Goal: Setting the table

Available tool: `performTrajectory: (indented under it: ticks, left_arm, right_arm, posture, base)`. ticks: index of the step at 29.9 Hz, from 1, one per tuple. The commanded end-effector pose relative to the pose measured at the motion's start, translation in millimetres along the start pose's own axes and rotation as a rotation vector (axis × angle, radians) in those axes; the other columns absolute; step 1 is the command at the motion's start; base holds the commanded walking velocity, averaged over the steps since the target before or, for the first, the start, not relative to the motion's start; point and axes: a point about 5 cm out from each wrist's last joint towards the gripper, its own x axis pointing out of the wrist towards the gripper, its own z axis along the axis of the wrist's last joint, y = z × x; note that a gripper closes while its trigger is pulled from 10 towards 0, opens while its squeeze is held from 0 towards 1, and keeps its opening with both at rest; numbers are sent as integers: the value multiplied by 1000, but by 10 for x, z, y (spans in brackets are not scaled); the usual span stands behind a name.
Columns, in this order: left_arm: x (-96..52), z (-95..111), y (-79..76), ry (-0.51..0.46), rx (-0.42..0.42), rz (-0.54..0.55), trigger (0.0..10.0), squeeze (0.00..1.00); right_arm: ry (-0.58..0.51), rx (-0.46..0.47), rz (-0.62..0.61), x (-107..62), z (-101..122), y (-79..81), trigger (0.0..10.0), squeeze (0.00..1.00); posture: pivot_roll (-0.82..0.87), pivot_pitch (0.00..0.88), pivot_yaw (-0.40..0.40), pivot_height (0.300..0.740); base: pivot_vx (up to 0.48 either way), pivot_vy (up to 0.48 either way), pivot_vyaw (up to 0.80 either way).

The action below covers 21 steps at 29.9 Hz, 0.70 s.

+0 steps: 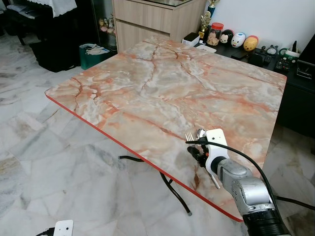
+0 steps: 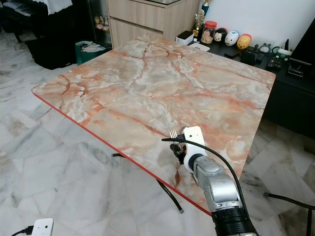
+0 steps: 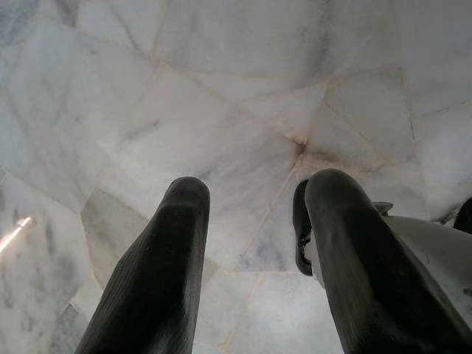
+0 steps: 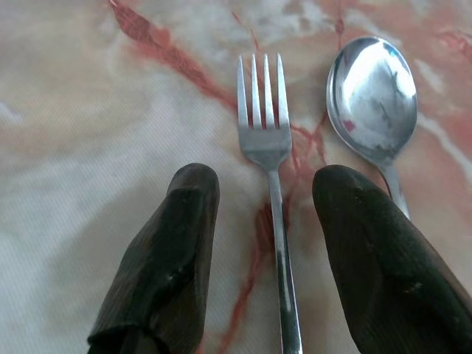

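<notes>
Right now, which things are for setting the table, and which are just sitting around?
For the job: fork, spoon, table, right gripper open over the fork.

Just lying about: round toy figures, trophy, green bin, wooden cabinet.

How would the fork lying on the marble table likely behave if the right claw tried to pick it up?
The fork looks like polished metal, so probably stiff but slippery between the right claw's smooth fingers. It lies flat on the table, so getting under its thin handle may be hard. It might skid sideways into the spoon close beside it.
</notes>
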Motion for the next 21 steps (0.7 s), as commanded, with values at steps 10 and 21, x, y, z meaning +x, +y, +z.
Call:
performTrajectory:
  ticks: [10,21]
  left_arm:
    - [-3,-41,-25,26,-5,-3,10000,0]
    - [-3,-39,-22,26,-6,-3,10000,0]
  right_arm:
    - [-3,-5,-28,10,-3,-59,10000,0]
    - [1,25,-30,32,-26,-65,10000,0]
  posture:
    - [-17,0,-47,740]
    - [-15,0,-46,740]
  base:
    - [0,0,0]
    - [0,0,0]
